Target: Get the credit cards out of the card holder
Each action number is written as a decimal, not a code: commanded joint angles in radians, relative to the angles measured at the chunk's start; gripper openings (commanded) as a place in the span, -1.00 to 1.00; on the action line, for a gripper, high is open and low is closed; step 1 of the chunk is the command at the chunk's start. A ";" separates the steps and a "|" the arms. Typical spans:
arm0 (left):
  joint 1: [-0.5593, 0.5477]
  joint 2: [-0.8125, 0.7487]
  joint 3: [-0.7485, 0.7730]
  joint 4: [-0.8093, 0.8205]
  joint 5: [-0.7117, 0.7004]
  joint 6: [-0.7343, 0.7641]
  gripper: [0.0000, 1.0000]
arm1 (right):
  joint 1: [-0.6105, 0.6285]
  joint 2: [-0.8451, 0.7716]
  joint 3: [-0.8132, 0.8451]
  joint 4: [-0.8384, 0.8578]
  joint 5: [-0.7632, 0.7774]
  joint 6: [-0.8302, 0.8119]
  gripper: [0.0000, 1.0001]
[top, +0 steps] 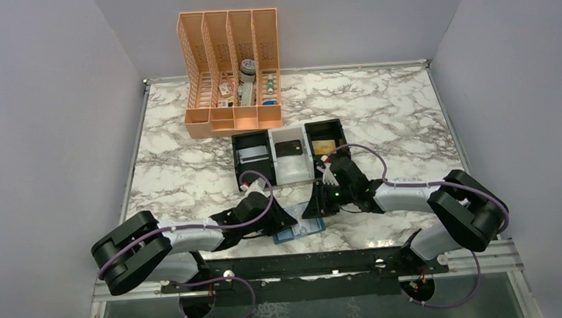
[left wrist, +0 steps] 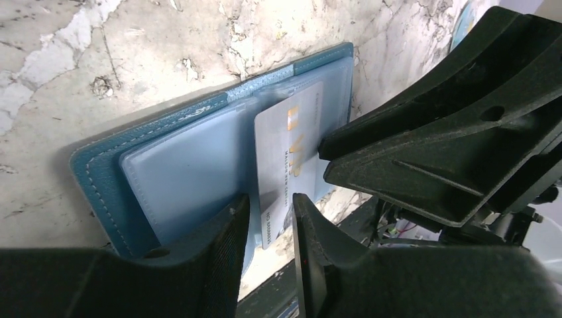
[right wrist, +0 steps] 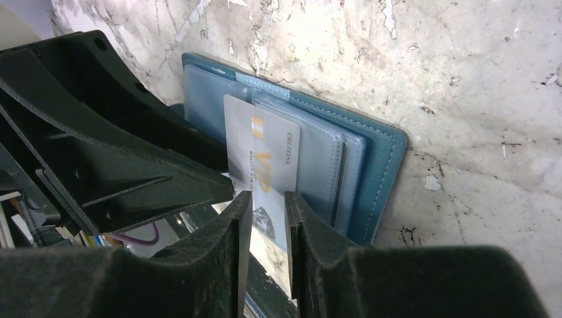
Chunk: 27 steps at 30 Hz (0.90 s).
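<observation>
On the left, our left end effector [left wrist: 270, 200] hovers, jaws slightly apart, over the near end of a silver credit card [left wrist: 286, 142]. The card juts from the open card holder [left wrist: 179, 169], which lies flat near the worktop's [left wrist: 99, 59] front edge. On the right, our right end effector [right wrist: 266, 197] stands narrowly parted over the same card. Neither grips it.

We note the left arm [top: 187, 238] and right arm [top: 413, 194] stretched low, elbows outward, forearms reaching inward. The left hand [left wrist: 270, 199] and right hand [right wrist: 267, 197] meet tip to tip, angled downward, each with its fingers standing slightly apart.
</observation>
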 commanded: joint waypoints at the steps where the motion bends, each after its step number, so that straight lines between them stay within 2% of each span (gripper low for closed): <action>1: 0.008 0.030 -0.029 0.035 0.013 -0.017 -0.32 | 0.003 0.033 -0.058 -0.022 0.036 -0.008 -0.46; 8: 0.008 0.084 -0.010 0.072 0.046 -0.013 -0.36 | 0.002 0.057 -0.092 0.047 0.020 0.049 -0.47; 13: 0.009 0.096 -0.003 0.076 0.054 -0.010 -0.54 | 0.001 0.053 -0.073 -0.007 0.061 0.029 -0.47; 18: 0.014 0.044 -0.039 0.074 0.032 -0.029 -0.69 | 0.001 0.024 -0.046 -0.081 0.139 -0.001 -0.47; 22: 0.016 -0.011 -0.066 0.051 0.008 -0.038 -1.00 | 0.001 0.017 -0.024 -0.126 0.180 -0.026 -0.47; 27: 0.016 -0.078 -0.051 -0.060 -0.027 -0.024 -1.00 | 0.001 -0.003 -0.021 -0.128 0.175 -0.033 -0.47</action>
